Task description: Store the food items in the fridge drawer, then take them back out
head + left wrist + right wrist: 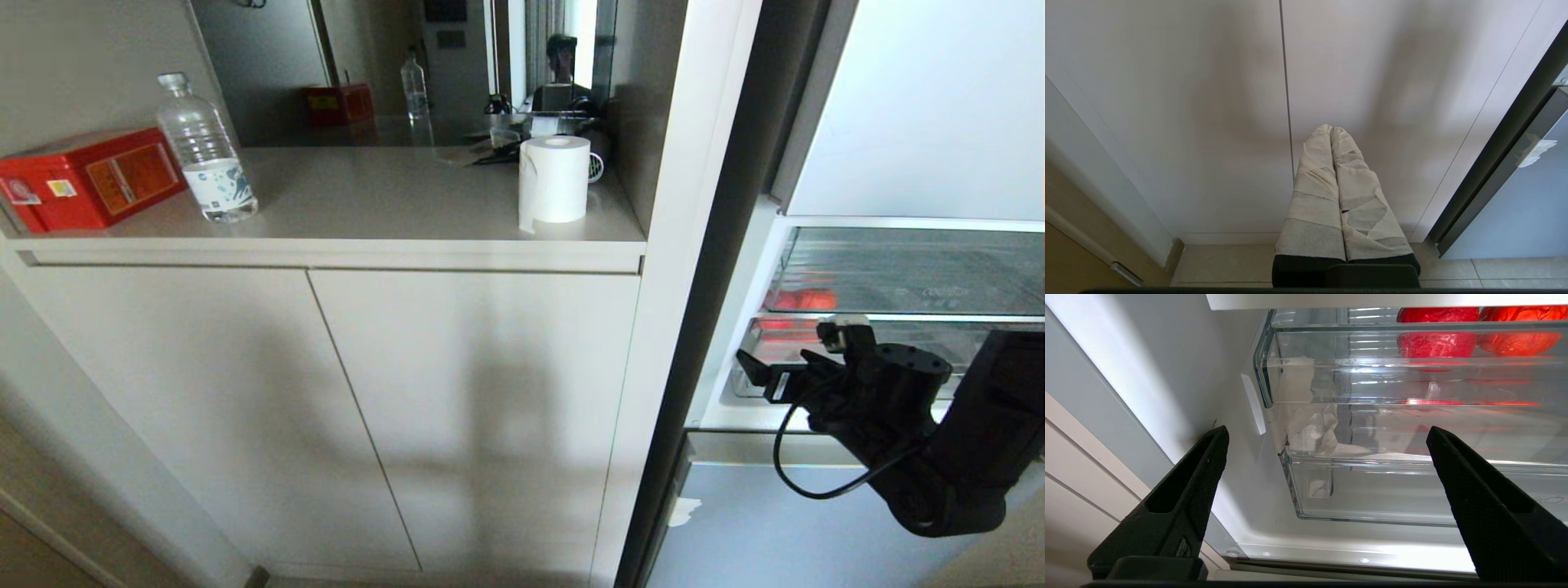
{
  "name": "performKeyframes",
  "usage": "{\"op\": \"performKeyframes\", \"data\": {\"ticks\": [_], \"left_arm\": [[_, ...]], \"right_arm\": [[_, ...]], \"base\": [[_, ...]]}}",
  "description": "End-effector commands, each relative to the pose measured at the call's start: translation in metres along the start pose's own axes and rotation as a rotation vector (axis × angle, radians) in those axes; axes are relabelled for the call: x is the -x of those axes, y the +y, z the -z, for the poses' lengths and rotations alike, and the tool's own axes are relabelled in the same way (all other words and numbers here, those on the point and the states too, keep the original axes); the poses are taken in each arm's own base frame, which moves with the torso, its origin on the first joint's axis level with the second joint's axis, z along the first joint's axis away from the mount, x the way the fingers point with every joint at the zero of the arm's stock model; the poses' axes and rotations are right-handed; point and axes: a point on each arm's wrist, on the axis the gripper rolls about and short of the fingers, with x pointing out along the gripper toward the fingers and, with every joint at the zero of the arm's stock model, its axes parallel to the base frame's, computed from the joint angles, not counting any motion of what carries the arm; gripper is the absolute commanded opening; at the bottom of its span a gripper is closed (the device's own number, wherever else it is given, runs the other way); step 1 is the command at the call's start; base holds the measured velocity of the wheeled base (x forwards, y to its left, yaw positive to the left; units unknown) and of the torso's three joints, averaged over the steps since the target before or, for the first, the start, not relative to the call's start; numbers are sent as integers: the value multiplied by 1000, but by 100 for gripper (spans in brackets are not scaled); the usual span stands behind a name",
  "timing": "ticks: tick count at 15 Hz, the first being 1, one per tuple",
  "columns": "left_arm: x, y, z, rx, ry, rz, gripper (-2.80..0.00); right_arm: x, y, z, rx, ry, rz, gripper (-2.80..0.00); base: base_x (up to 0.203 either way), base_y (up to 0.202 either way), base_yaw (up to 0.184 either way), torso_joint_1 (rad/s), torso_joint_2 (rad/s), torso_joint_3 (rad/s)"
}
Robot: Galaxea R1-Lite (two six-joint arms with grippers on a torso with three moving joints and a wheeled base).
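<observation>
The right hand (1327,457) hangs in front of the open fridge with its black fingers (1184,490) spread wide and nothing between them, facing the front wall of the clear fridge drawer (1372,490), near it but apart from it. The two food items, a red piece (1435,341) and an orange piece (1519,337), lie side by side beyond that front wall, behind clear plastic, well past the fingertips and above them in the wrist view. The left hand (1331,130), its taped fingers pressed together and empty, hangs parked before the pale cupboard doors (1208,102), away from the fridge.
</observation>
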Motion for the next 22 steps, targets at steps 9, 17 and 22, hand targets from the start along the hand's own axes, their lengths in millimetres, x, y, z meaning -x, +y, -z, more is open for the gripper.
{"op": "performKeyframes", "data": {"ticks": [9, 17, 22], "left_arm": [[0, 0, 0, 0, 0, -1, -280], [0, 0, 0, 0, 0, -1, -280], [0, 0, 0, 0, 0, -1, -280]], "right_arm": [[-6, 27, -7, 7, -46, -49, -280], [12, 28, -6, 4, -2, -56, -280], [46, 30, -13, -4, 38, -65, -280]], "base": [[0, 0, 0, 0, 0, 0], [0, 0, 0, 0, 0, 0], [0, 0, 0, 0, 0, 0]]}}
